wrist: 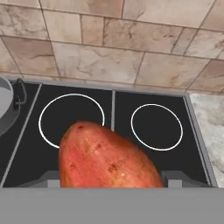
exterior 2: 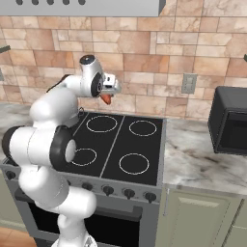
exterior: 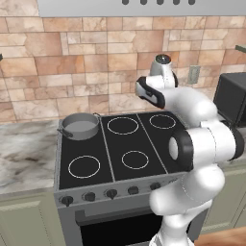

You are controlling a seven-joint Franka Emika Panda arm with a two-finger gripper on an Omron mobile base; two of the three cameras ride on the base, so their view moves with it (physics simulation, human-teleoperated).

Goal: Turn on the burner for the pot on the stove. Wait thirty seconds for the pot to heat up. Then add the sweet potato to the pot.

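The grey metal pot sits on the rear left ring of the stove, and its rim shows at the left edge of the hand view. My gripper hangs high above the back of the cooktop, to the right of the pot, shut on the orange-red sweet potato. In the hand view the sweet potato bulges up between the two fingertips, in front of the two rear rings. The black knobs line the stove's front edge.
A dark microwave stands on the marble counter right of the stove. More counter lies to the left. A tiled wall with an outlet is behind, and a hood hangs overhead.
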